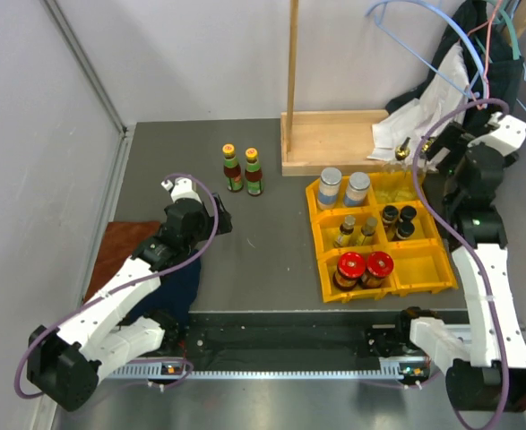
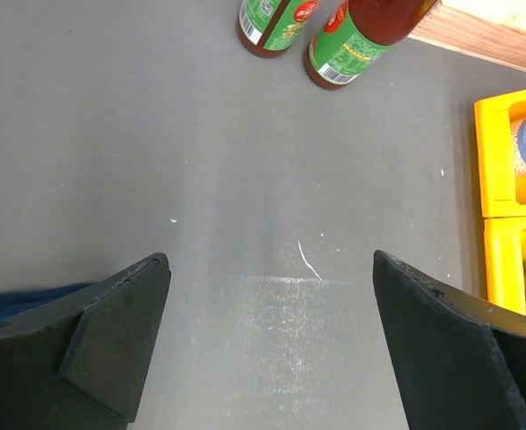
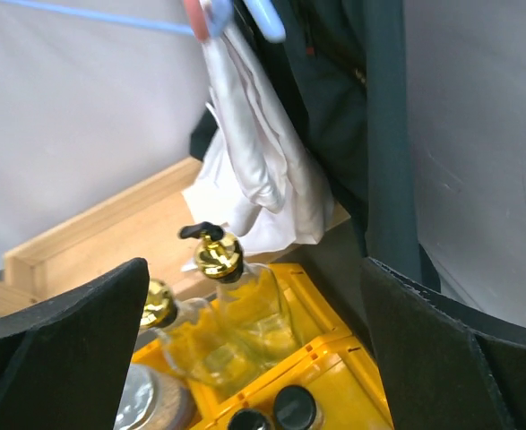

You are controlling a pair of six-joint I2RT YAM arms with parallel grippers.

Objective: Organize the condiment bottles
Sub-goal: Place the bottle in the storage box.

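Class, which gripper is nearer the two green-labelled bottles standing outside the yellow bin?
Left. The left gripper is open just short of the green-labelled bottles; the right gripper is open above the gold-stoppered bottles in the yellow bin.

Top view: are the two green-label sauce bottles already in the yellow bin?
No, both green-label bottles stand on the grey table, apart from the yellow bin, to its left.

Leaving a broad bare stretch of bench [image 1: 271, 242] between the green-labelled bottles [image 1: 254, 175] and the yellow bin [image 1: 421, 267]. Crowding the bin's far right corner with clear gold-stoppered bottles [image 3: 249, 313], white cloth [image 3: 254, 161] and dark garments [image 3: 334, 90] hanging close above them. Blocking the far side behind the bin with a wooden tray [image 1: 334, 139].
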